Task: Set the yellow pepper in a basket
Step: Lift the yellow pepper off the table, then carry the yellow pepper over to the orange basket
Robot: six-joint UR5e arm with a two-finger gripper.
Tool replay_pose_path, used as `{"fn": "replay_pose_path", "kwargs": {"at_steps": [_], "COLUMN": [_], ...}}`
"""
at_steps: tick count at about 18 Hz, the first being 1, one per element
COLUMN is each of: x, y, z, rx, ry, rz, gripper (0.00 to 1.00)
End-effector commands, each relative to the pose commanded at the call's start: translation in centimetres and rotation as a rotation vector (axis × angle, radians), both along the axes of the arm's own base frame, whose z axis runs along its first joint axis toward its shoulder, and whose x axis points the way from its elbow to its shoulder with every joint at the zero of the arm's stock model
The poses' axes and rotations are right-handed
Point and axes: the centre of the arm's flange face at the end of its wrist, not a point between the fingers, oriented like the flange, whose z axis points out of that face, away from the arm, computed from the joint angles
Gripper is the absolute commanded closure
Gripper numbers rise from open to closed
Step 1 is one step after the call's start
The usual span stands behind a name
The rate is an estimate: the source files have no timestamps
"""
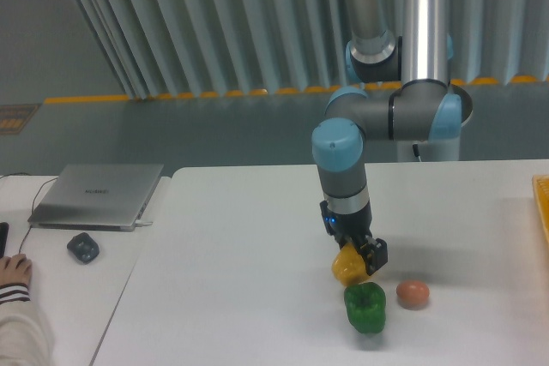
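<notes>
The yellow pepper (347, 267) hangs a little above the white table, just behind the green pepper (365, 307). My gripper (352, 260) is shut on the yellow pepper from above, with its dark fingers partly covering the pepper's top. The basket (542, 212) shows only as a narrow yellow-orange strip at the table's far right edge, well away from the gripper.
A small orange-brown egg-like thing (413, 294) lies right of the green pepper. On the left sit a closed laptop (99, 195), a dark mouse (83, 248) and a person's hand (13, 273). The arm's base column (425, 57) stands behind the table.
</notes>
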Motion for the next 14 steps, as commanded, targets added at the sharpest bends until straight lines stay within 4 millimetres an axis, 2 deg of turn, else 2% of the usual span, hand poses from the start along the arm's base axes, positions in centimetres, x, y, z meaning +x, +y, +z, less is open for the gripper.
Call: {"fn": "replay_pose_path", "kwargs": {"at_steps": [4, 7, 9, 14], "x": [-2.2, -3.8, -5.2, -10.1], "y": [-2.1, -2.9, -3.8, -6.2], "z": [2.9, 3.1, 4.0, 5.2], "rx": [-0.002, -0.01, -0.011, -0.035], "ry": [0.018, 0.025, 0.049, 0.101], "rz": [-0.197, -0.258, -0.306, -0.307], "gripper": [0.5, 0.5, 0.5, 0.5]}}
